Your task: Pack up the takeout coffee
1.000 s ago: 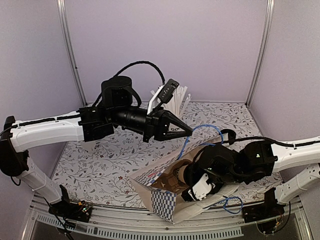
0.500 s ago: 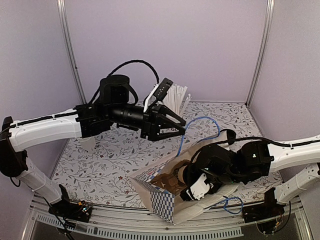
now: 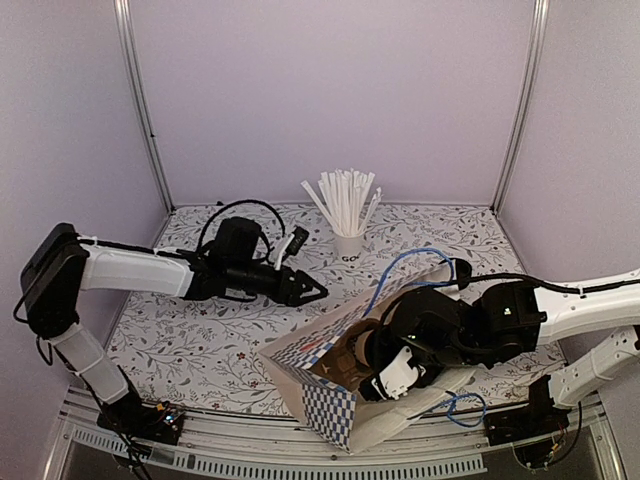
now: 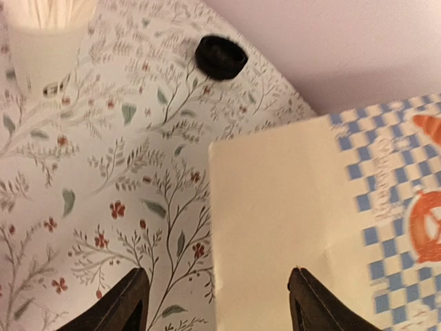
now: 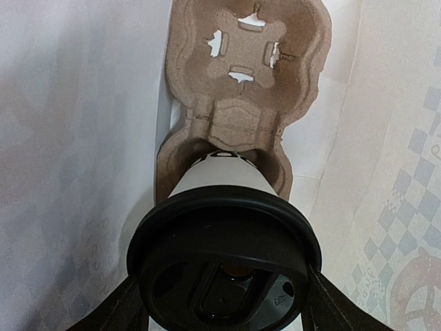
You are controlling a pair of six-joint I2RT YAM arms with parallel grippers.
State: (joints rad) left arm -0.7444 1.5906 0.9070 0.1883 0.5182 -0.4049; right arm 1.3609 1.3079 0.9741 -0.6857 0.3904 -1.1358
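In the right wrist view the takeout coffee [image 5: 224, 207], a white cup with a black lid, stands in one socket of a brown pulp carrier [image 5: 244, 76] inside the checkered paper bag [image 3: 322, 402]. My right gripper [image 5: 224, 314] is shut on the cup, with a finger pressed against each side of the lid. From above, that gripper [image 3: 385, 368] reaches into the bag's mouth and hides the cup. My left gripper [image 3: 312, 292] hovers over the table just left of the bag, open and empty. Its fingertips [image 4: 131, 303] are short of the bag's cream side [image 4: 275, 207].
A white cup full of straws [image 3: 347, 240] stands at the back centre. The bag's blue cord handles show, one looping above its mouth [image 3: 400, 262] and one by the near right edge [image 3: 462, 405]. A small black round object [image 4: 220, 55] lies behind the bag.
My left gripper opened, let go of the bag's blue handle, then dropped and drew back left to some way above the table. The right gripper stayed in the bag on the cup.
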